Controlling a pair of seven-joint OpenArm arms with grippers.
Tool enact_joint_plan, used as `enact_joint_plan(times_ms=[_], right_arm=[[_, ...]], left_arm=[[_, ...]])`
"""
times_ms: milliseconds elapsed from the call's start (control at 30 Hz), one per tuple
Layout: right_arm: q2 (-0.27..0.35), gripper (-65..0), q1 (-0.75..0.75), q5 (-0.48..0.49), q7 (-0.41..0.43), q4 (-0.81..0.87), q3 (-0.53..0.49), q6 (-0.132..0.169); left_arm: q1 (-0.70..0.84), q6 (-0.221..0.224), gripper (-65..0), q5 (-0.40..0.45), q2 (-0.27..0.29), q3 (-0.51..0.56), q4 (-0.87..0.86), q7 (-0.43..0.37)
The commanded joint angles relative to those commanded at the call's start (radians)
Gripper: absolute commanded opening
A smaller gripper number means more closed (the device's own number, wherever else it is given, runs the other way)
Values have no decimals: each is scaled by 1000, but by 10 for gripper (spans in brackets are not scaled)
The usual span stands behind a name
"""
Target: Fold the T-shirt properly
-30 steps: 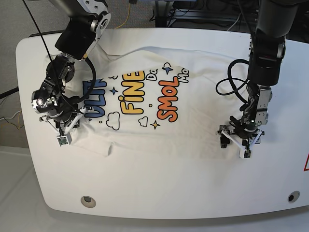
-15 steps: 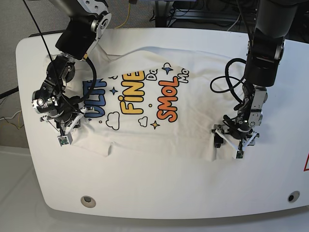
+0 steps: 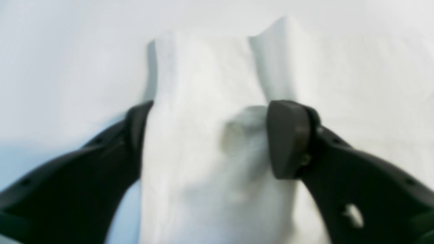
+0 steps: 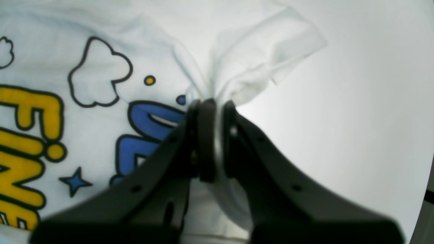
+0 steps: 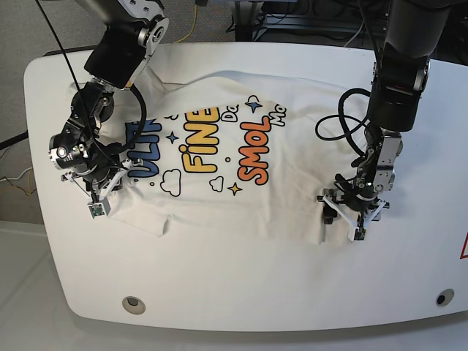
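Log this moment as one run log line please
left pincer: partly open around T-shirt fold | right pincer: shut on T-shirt | fold: not done

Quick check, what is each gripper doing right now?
Left gripper: jaws partly closed around a fold of the T-shirt.
Right gripper: jaws shut on the T-shirt beside the blue lettering.

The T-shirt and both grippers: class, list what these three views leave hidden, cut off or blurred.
- Base view: the right arm hides part of the blue word on the T-shirt.
- Right wrist view: the frame edge cuts off the print; the right gripper hides the pinched cloth.
- Left wrist view: blurred; bunched cloth covers one finger of the left gripper, so its grip is unclear.
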Motion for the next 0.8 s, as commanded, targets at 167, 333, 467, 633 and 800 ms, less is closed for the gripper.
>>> enact_joint_plan(times_ms=[167, 333, 467, 633, 800], right_arm=[[0, -626, 0, 0, 0, 0, 0, 0], [0, -626, -2, 0, 0, 0, 0, 0], [0, -626, -2, 0, 0, 0, 0, 0], [0, -626, -2, 0, 0, 0, 0, 0], [0, -626, -2, 0, 0, 2, 0, 0]], left_arm=[[0, 0, -512, 0, 0, 0, 0, 3], [0, 0, -528, 0, -3, 0, 0, 3], [2, 0, -559, 0, -3, 0, 0, 3], [2, 0, -623, 0, -5, -2, 0, 5], [2, 0, -623, 0, -6, -3, 2, 5]])
